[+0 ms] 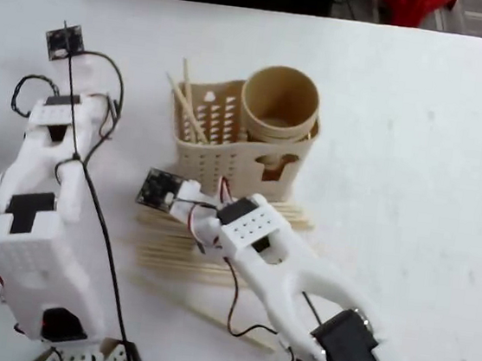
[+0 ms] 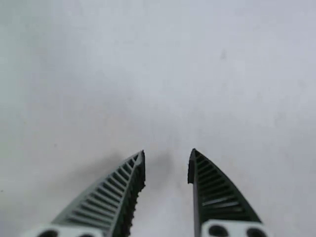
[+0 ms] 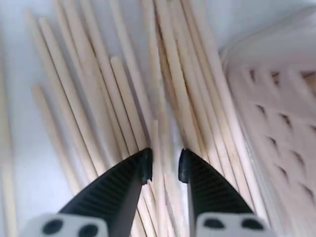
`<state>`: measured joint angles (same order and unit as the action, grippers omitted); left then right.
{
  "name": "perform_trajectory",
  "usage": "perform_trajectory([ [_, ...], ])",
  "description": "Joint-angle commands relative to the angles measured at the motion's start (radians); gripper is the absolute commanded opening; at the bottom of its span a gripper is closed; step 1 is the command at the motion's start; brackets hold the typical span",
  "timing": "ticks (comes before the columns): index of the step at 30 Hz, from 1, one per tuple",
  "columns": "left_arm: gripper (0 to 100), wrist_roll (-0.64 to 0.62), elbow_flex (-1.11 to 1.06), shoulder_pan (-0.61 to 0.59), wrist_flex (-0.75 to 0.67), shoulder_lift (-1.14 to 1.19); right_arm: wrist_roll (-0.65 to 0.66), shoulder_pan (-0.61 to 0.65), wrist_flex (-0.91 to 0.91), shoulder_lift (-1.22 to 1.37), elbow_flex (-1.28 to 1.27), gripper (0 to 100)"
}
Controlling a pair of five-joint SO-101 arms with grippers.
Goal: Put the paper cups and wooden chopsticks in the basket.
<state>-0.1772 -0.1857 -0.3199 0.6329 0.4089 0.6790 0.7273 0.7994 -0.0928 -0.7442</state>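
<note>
White table (image 1: 417, 166) carries all items. Clock directions below are read in the high view, from table centre unless another item is named.

1. Basket (image 1: 226, 157): at 12 o'clock, upright, with beige perforated walls.
2. Cups (image 1: 280, 106): nested inside the basket at its 3 o'clock end, mouths up, with the top rim above the basket wall.
3. Stowed chopsticks (image 1: 188, 109): a few stand in the basket's 9 o'clock end. They are tilted, with upper ends leaning toward 11 o'clock and projecting above the rim.
4. Loose chopsticks (image 1: 168, 246): a flat pile on the table at 6 o'clock of the basket, just beside its near wall. Most lie roughly along the 3-to-9 o'clock line. One stray stick lies apart, nearer the 6 o'clock edge, at an angle.
5. Right arm (image 1: 291, 278): runs from the 5 o'clock edge toward 11 o'clock, with its wrist above the pile.
6. Right gripper (image 3: 164, 165): tips point down at the pile and the jaws stand narrowly apart. Sticks run beneath the gap. Whether either finger touches a stick cannot be told. The basket wall sits just beside the pile.
7. Left arm (image 1: 43, 201): at the 9 o'clock side, apart from the basket and the pile.
8. Left gripper (image 2: 167, 165): jaws spread, nothing between them, above bare table.
</note>
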Motion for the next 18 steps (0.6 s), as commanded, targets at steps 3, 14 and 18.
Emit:
perform_trajectory([
  [3,16,0.015,0.048,0.013,0.005,-0.007,0.009,-0.01,-0.007,-0.016,0.015,1.5],
  [14,16,0.015,0.049,0.013,0.005,-0.005,0.005,-0.068,0.087,-0.285,0.011,1.6],
  [18,16,0.015,0.049,0.013,0.005,-0.005,0.005,-0.068,0.134,-0.412,0.012,1.6],
])
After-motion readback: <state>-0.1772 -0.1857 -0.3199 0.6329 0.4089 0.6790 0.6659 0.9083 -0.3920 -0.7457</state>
